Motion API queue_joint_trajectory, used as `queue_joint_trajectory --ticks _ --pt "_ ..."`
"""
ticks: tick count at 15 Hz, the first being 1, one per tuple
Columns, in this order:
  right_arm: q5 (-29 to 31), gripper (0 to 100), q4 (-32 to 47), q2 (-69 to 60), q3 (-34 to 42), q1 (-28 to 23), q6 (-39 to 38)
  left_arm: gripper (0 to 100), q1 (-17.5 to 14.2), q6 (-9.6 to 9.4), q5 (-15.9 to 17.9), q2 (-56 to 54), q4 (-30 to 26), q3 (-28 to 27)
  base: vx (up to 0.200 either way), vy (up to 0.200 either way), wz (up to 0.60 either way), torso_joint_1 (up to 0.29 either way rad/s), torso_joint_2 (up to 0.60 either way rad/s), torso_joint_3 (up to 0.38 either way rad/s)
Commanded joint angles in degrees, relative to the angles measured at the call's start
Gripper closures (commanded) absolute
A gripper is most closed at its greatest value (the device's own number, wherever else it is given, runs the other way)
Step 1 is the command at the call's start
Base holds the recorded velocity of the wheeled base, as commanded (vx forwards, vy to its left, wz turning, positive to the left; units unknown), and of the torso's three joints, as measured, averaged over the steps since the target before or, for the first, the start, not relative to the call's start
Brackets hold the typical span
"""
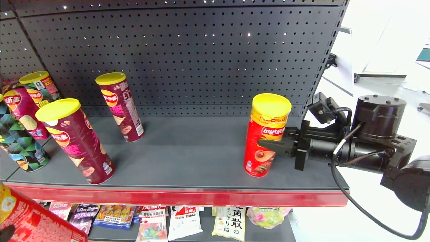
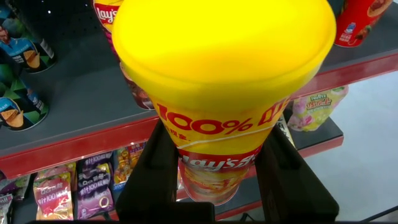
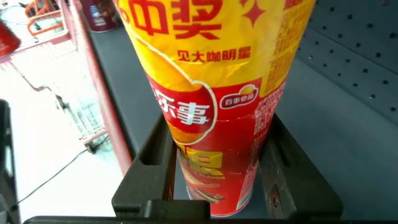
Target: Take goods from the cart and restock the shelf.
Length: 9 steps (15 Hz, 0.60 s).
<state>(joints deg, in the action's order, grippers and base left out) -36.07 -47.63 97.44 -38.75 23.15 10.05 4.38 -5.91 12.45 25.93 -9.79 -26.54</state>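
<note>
A red chips can with a yellow lid stands upright on the right part of the grey shelf. My right gripper comes in from the right and is shut on the can's middle; the right wrist view has the can between both fingers. A second red can with a yellow lid is held in my left gripper, shut on its body, in front of and below the shelf. That can shows at the lower left corner of the head view.
Two maroon cans stand on the shelf's left half, with more cans crowded at the far left. The shelf's red front edge runs below. Snack bags fill the lower shelf. A wire cart stands beside the shelf.
</note>
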Motion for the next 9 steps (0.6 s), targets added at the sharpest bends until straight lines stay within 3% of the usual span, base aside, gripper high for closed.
queue_joint_trajectory --ticks 1,9 --pt "0.3 100 0.08 -0.76 0.26 0.58 -0.03 100 0.02 0.02 0.03 0.09 -0.05 0.0 0.0 0.0 0.0 0.0 0.0 0.0" --pt "1.44 100 0.17 -1.29 0.61 1.64 -0.11 100 0.02 -0.06 0.03 0.35 0.03 0.0 0.0 0.0 0.0 0.0 0.0 0.0"
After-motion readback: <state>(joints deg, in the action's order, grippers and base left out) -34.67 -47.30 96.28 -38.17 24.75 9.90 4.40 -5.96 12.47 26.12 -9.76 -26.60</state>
